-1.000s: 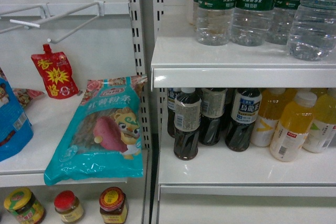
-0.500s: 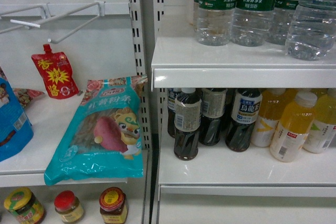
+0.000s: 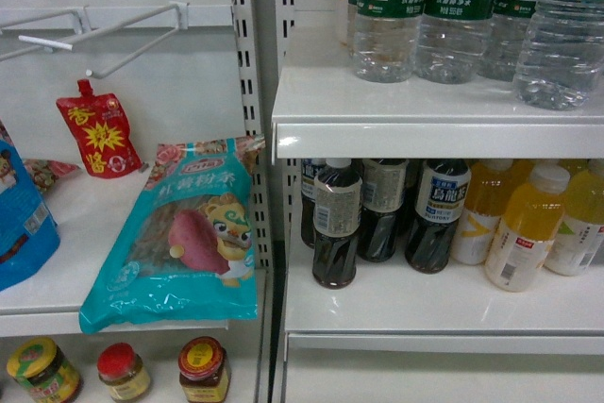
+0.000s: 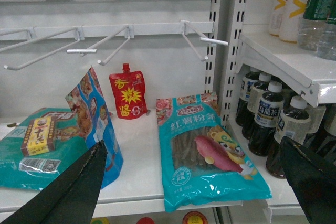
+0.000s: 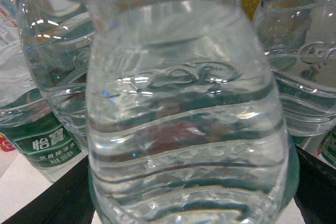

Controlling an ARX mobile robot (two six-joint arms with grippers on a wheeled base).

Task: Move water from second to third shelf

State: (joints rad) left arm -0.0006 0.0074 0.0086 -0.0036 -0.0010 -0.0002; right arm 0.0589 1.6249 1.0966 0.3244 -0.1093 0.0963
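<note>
Water bottle (image 5: pixel 189 129) fills the gap between the right hand's (image 5: pixel 184 203) spread fingers, grip unconfirmed; left hand (image 4: pixel 194 182) released; judged step: grasping, next lifting clear.

Water bottle (image 5: pixel 186 124) between hand's fingers (image 5: pixel 50 203).

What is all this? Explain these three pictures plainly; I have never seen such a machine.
It is a wheeled robot with two arms, facing white shop shelves. The head camera shows clear ribbed water bottles with green labels above dark drink bottles and yellow juice bottles; a teal plastic food packet lies left. The left wrist camera shows the left pincer open and empty. The right wrist camera shows one clear water bottle between the right pincer fingers; whether it squeezes is unclear.
</note>
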